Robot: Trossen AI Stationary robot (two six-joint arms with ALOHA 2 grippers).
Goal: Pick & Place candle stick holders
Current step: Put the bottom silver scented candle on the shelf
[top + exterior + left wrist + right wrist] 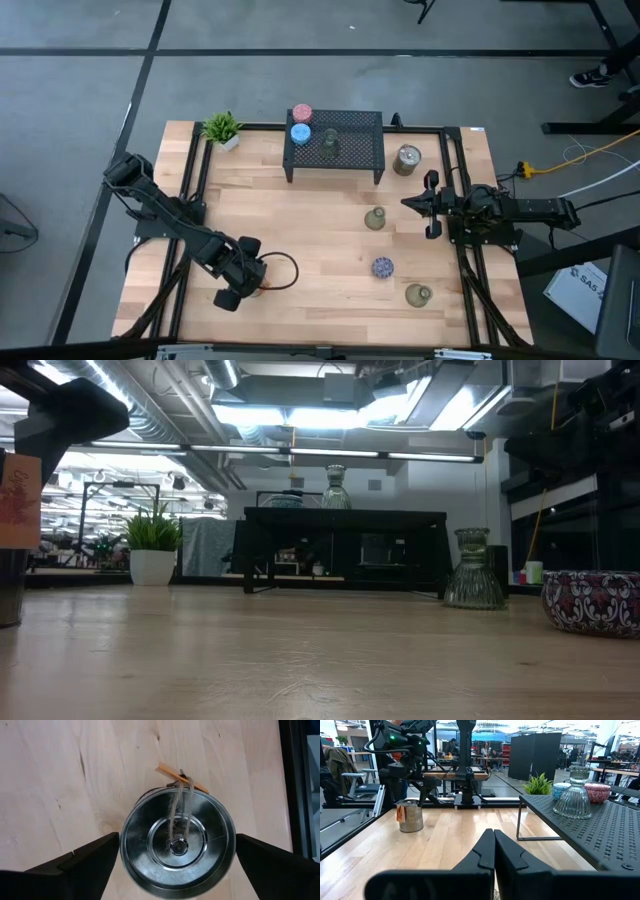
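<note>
Counter [310,250] is pale wood planks, left gripper [175,870] fingers spread around a shiny silver tin holder [178,845], right gripper [494,851] fingers pressed together.

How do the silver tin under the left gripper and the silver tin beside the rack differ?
The silver tin under the left gripper stands upright, mouth up, between open fingers, near the table's front left. The silver tin beside the rack sits at the back right, free of either gripper. Both are shiny metal.
</note>
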